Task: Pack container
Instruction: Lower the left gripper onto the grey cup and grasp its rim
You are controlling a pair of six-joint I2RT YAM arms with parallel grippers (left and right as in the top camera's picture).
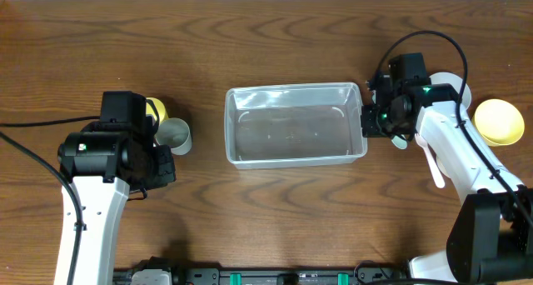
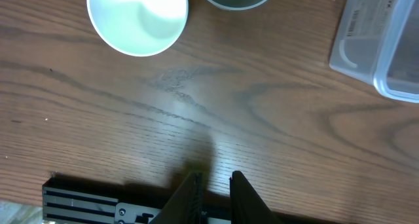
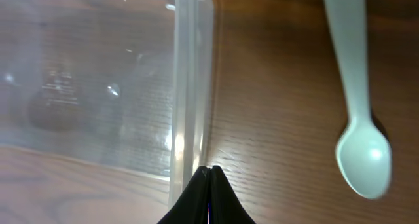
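Right fingers [image 3: 194, 199] pinched together (beside rim), container [image 3: 98, 86], spoon [image 3: 363, 160]

No legible text, brand, number or sign is found in any view. Faint moulded lettering is seen on the clear plastic of the container [image 2: 366, 44] in the left wrist view, near its corner; it is too blurred and too small to be read. Similar embossed marks are seen through the container's wall in the right wrist view, and these are equally unreadable. Whether they are letters, numbers or symbols cannot be determined.
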